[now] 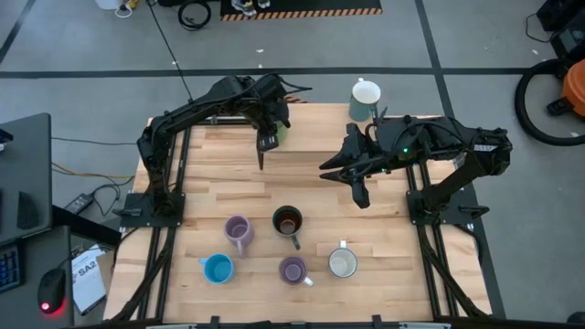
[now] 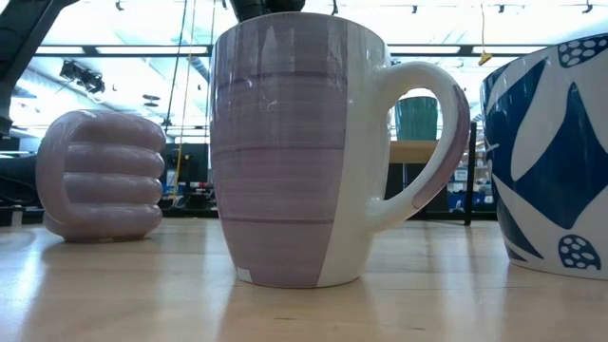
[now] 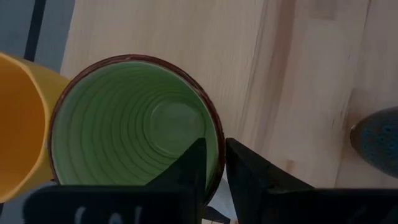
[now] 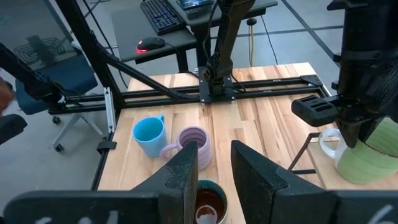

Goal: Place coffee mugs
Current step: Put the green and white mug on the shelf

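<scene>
My left gripper [image 1: 266, 139] [image 3: 215, 163] is at the table's far edge, part open at a green mug [image 3: 134, 121] with a dark red rim. A yellow mug [image 3: 18, 127] stands right beside it. My right gripper [image 1: 359, 192] [image 4: 214, 163] is open and hovers right of centre, behind and to the right of the dark brown mug [image 1: 288, 221] [image 4: 208, 202], touching nothing. Near the front stand two lilac mugs [image 1: 239, 232] [image 1: 293, 270], a blue mug [image 1: 218, 268] and a white mug [image 1: 343, 263]. The low view shows the striped lilac mug [image 2: 294, 152] close up on its base. My left gripper straddles the green mug's rim [image 3: 214, 140], one finger [image 3: 193, 165] inside the cup and one [image 3: 249, 174] outside the wall. The fingers come from above, pointing down. The mug is upright, mouth up; its base is on a raised wooden shelf.
A mug with a white inside and dark green outside [image 1: 366, 95] stands at the far edge, right of the left gripper. The green mug's white handle [image 4: 326, 143] shows beside it. Bare wood [image 1: 228, 178] lies between the far mugs and the front group.
</scene>
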Robot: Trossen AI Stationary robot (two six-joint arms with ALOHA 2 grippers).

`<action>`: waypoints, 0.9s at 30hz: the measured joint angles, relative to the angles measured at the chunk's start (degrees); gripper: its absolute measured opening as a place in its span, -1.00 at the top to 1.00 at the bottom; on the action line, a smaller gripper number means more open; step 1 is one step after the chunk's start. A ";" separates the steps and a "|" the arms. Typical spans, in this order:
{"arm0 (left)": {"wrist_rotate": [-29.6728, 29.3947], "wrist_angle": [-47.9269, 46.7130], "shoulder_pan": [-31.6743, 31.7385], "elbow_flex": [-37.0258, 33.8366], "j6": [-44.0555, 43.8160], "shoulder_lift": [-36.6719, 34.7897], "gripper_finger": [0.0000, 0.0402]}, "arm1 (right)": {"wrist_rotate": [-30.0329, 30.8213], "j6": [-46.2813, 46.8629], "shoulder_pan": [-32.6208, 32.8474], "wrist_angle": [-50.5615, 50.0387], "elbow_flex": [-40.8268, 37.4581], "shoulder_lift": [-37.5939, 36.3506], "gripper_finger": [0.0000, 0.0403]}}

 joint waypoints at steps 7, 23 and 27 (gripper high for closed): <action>0.20 0.68 0.00 0.00 -0.01 -0.04 0.68 | 0.00 0.00 0.00 0.00 0.00 0.00 0.50; 2.79 1.83 0.04 0.00 -0.23 -1.37 0.68 | -0.02 -0.12 0.00 0.00 0.00 0.00 0.50; 3.15 3.59 0.04 0.00 -0.28 -1.94 0.68 | -0.03 -0.26 0.00 -0.04 0.00 0.00 0.50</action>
